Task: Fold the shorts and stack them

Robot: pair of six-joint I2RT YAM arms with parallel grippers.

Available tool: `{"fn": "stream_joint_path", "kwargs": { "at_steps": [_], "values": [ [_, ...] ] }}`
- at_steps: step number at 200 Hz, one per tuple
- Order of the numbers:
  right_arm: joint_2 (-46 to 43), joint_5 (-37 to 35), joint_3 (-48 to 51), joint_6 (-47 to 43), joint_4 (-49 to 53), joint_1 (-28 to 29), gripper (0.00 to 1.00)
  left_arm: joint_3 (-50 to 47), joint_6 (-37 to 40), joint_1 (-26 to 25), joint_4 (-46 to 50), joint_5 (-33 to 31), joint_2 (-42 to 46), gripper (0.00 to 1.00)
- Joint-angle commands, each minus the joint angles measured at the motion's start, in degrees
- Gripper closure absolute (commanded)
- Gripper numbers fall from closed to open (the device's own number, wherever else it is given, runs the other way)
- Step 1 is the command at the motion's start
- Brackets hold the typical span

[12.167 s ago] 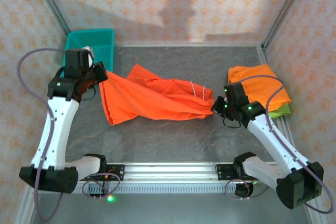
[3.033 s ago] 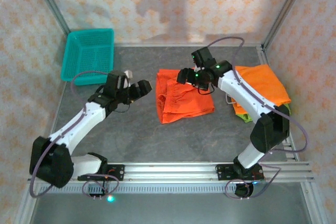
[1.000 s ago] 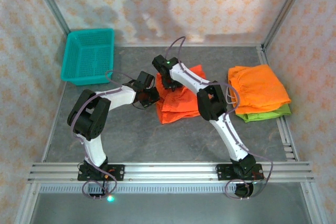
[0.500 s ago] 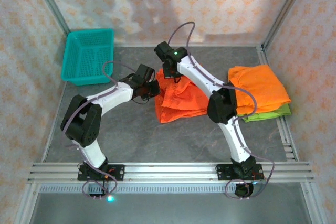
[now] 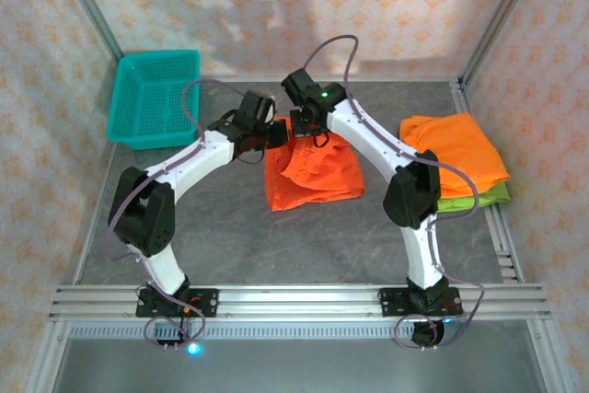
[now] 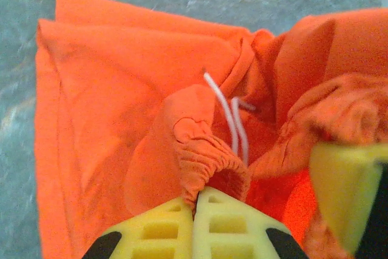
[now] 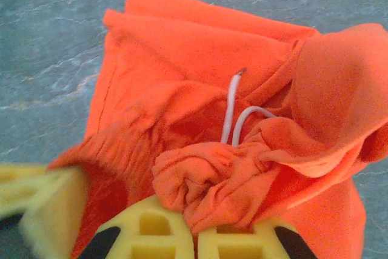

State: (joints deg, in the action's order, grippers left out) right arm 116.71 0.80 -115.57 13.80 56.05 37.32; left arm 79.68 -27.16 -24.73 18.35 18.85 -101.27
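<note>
A folded pair of orange shorts (image 5: 311, 175) lies mid-table, its far edge raised. My left gripper (image 5: 276, 133) and right gripper (image 5: 302, 126) meet side by side at that edge. In the left wrist view the left gripper (image 6: 197, 194) is shut on the gathered orange waistband (image 6: 206, 156), with white drawstrings (image 6: 233, 127) just beyond it. In the right wrist view the right gripper (image 7: 195, 233) is shut on a bunched fold of the same shorts (image 7: 182, 89) next to the drawstrings (image 7: 232, 108). Each view catches the other gripper's yellow finger at its edge.
At the right edge a folded orange pair (image 5: 456, 152) rests on a lime green pair (image 5: 471, 196). A teal mesh basket (image 5: 156, 94) stands at the back left. Bare grey tabletop (image 5: 276, 246) stretches in front of the shorts. Frame posts and patterned walls close the sides.
The right gripper has shut on the shorts' far edge beside the left one. Both have lifted that edge, and the fabric now drapes down toward the front.
</note>
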Motion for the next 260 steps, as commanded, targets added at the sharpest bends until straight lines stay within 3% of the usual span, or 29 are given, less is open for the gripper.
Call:
{"fn": "stream_joint_path", "kwargs": {
  "at_steps": [1,48,89,122,142,156,167,185,203,233,260],
  "values": [
    [-4.91,3.16,1.86,-1.69,-4.74,-0.83,1.00,2.93,5.54,1.51,-2.02,2.06,-2.74,1.00],
    [-5.57,9.09,4.21,-1.83,-8.95,-1.63,1.00,2.11,7.73,3.15,-10.33,6.93,-5.31,1.00],
    [-0.43,17.05,2.37,1.11,-12.56,-1.90,1.00,-2.67,6.97,5.75,-17.23,8.31,-6.20,0.99],
    [7.59,20.76,-1.22,5.23,-14.02,-1.87,0.99,-8.41,5.61,8.87,-18.58,5.93,-4.86,0.72],
    [11.87,22.22,-2.31,8.69,-16.58,-1.74,0.94,-13.43,3.21,11.96,-20.21,2.63,-1.71,0.49],
    [14.79,24.08,-3.31,11.17,-18.83,-1.45,0.87,-16.77,1.61,14.14,-20.73,-0.19,1.75,0.32],
    [17.30,25.21,-5.18,12.56,-19.40,-1.18,0.79,-19.39,0.63,15.67,-21.35,-1.59,5.05,0.25],
    [20.71,26.85,-10.38,13.70,-18.34,-1.01,0.53,-22.89,-0.69,16.64,-21.53,-3.45,11.52,0.18],
    [20.70,26.08,-14.49,12.66,-16.10,-1.15,0.38,-25.83,-2.12,16.56,-22.11,-1.65,17.98,0.15],
    [13.35,22.90,-14.04,10.30,-14.05,-2.64,0.25,-29.11,-3.12,12.82,-22.00,1.28,26.69,0.07],
    [3.73,20.84,-5.21,10.08,-16.33,-5.89,0.18,-29.39,-5.82,6.69,-21.66,1.22,28.80,0.04]
  ]
}}
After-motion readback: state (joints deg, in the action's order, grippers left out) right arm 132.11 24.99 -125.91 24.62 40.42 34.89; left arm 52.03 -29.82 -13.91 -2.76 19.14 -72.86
